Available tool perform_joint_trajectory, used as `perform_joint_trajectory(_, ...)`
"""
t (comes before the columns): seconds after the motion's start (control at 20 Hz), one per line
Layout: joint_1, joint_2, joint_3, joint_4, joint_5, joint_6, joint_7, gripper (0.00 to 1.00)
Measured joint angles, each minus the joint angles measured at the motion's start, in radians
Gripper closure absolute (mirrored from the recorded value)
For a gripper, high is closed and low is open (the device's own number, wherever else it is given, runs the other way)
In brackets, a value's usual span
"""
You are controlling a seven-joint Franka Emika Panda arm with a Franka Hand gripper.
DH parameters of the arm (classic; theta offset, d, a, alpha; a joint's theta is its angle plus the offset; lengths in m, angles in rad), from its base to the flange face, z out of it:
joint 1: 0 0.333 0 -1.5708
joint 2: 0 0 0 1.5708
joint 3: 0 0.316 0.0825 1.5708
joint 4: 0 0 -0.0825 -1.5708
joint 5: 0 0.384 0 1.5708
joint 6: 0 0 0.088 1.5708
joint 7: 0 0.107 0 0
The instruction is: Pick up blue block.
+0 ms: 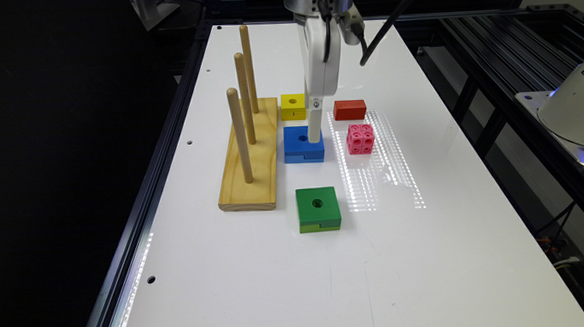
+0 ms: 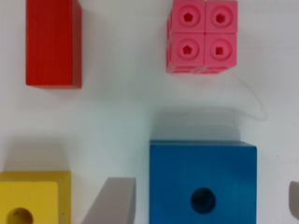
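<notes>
Blue block (image 2: 202,182) between the spread fingers of the claw (image 2: 201,205)

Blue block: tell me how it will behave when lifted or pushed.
The blue block is flat and squat, so it probably slides rather than tips or rolls. It looks rigid, likely unyielding when squeezed. The glossy table suggests easy skidding if the gripper nudges it.

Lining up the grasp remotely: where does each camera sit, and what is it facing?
Exterior view: raised off the arm, looking down the white table; arm and gripper at the blue block.
Wrist view: straight down; fingers straddle the blue block.
Shared: blue block, yellow block, red block, pink cube.
</notes>
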Motion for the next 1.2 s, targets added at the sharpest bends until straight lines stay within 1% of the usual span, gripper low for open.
perform_joint_trajectory(0.25,0.000,0.010,0.000,0.000,0.0000,0.004,0.000,0.00)
perform_joint_trajectory(0.45,0.000,0.046,0.000,0.001,0.0000,0.040,0.000,0.00)
perform_joint_trajectory(0.6,0.000,0.062,0.000,0.001,0.0000,0.059,0.000,0.00)
perform_joint_trajectory(0.85,0.000,0.063,0.000,0.004,0.0000,0.059,0.000,0.00)
perform_joint_trajectory(1.0,0.000,0.063,0.000,0.012,0.0000,0.059,0.000,0.00)
perform_joint_trajectory(1.2,0.000,0.073,0.001,0.037,0.0000,0.059,0.000,0.00)
